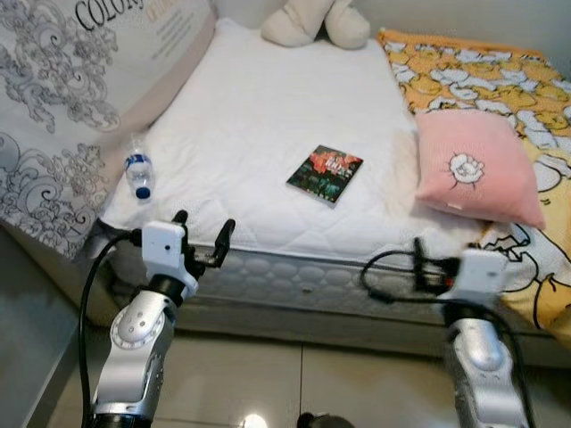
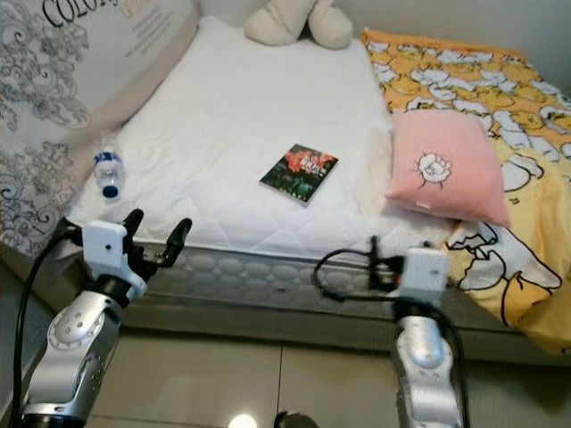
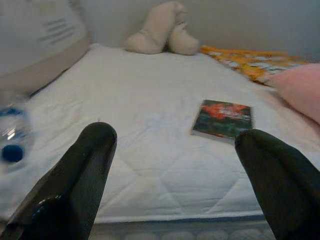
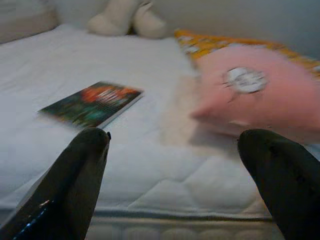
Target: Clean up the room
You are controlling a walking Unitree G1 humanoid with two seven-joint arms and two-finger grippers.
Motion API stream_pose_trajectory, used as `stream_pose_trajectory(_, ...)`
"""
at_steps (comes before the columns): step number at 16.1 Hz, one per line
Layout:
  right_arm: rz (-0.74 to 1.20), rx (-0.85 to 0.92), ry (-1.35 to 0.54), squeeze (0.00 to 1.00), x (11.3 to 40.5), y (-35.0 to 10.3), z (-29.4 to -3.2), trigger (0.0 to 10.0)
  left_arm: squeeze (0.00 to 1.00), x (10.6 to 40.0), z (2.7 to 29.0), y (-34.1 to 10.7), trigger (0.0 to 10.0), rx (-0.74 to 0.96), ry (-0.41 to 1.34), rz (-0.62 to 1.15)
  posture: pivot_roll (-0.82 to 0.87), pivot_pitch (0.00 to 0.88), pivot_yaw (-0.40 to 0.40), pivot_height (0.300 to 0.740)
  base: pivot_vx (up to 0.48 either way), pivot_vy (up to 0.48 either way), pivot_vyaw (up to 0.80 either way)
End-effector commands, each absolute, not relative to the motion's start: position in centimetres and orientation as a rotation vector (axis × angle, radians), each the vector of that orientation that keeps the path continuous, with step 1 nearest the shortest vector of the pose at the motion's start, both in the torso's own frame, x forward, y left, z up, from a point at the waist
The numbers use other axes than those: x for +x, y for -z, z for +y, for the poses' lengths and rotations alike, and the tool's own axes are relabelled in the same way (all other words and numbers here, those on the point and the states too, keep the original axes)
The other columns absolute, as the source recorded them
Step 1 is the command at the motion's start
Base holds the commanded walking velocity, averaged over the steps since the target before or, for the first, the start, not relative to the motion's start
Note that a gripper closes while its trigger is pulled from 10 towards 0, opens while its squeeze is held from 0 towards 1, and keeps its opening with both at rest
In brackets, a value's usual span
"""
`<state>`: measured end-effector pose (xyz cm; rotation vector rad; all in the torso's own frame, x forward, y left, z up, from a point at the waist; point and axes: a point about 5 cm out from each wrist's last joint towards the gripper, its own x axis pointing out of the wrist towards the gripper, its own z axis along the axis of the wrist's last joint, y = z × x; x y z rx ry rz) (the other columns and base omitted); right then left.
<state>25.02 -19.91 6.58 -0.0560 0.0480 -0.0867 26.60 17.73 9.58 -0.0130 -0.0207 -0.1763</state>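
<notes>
Left gripper (image 1: 204,230): lower left, fingers spread wide, empty.
Right gripper (image 4: 180,175): agape, empty.
Book (image 1: 325,173): centre; approach flat.

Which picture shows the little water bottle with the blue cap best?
The left eye view: the clear plastic water bottle with the blue cap lies whole and sharp on the white mattress. The right eye view shows it similarly; the left wrist view shows it blurred and cut off.
</notes>
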Motion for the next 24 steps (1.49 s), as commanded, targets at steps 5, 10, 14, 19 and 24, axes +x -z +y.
stream_pose_trajectory(5,0.086,-0.077,-0.039,0.0,27.0,-6.7,-18.9,10.0,0.0,25.3,18.0,-8.4,10.0,0.031,0.129,0.024,0.08,0.0,-0.138,0.74,0.0,0.0,0.0)
stream_pose_trajectory(10,0.06,-0.062,-0.03,0.0,27.5,-6.8,-18.1,10.0,0.0,25.7,17.6,-9.0,10.0,0.071,0.166,0.013,0.07,0.0,-0.08,0.74,0.0,0.0,0.0)
stream_pose_trajectory(14,0.056,-0.04,0.05,0.0,26.5,-6.3,-18.3,10.0,0.0,27.2,17.8,-10.4,10.0,0.11,0.248,-0.004,0.04,0.0,-0.001,0.74,0.0,0.0,-0.2)
stream_pose_trajectory(19,0.03,-0.051,0.058,0.0,26.7,-6.7,-18.7,10.0,0.0,27.9,16.9,-10.2,10.0,0.081,0.241,-0.009,0.01,0.0,-0.003,0.74,0.163,-0.322,-0.78)
stream_pose_trajectory(24,0.022,-0.088,-0.011,0.0,27.5,-7.2,-18.0,10.0,0.0,27.9,17.2,-9.9,10.0,0.051,0.19,-0.006,0.03,0.0,-0.036,0.74,0.067,0.055,0.0)
